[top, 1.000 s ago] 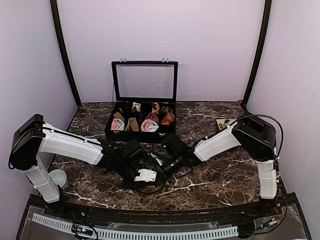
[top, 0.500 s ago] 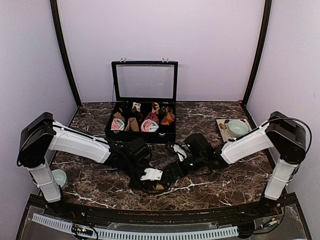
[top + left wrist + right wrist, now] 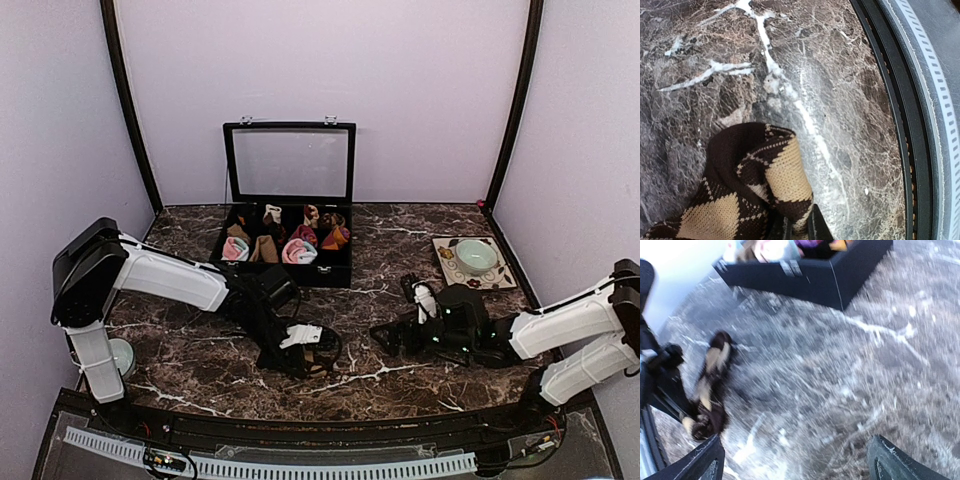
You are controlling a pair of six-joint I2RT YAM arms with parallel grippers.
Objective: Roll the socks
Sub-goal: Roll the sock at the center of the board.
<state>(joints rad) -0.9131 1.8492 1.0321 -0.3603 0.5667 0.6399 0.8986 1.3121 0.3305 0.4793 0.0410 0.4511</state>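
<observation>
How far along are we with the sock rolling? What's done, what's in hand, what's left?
Done: several rolled socks sit in the open box at the back. In hand: the left claw is shut on the brown diamond sock, bunched rather than tightly rolled; the right claw is open, empty, apart from it. Left: finishing that roll, likely boxing it.

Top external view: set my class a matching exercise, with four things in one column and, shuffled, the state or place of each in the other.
Things
1. left hand
2. right hand
3. black box
4. green bowl

States or places
A. on the tray at the right
B. open, holding nothing
C. shut on the brown-and-beige sock
D. lid raised, sock rolls inside

Pairs: 1-C, 2-B, 3-D, 4-A
</observation>
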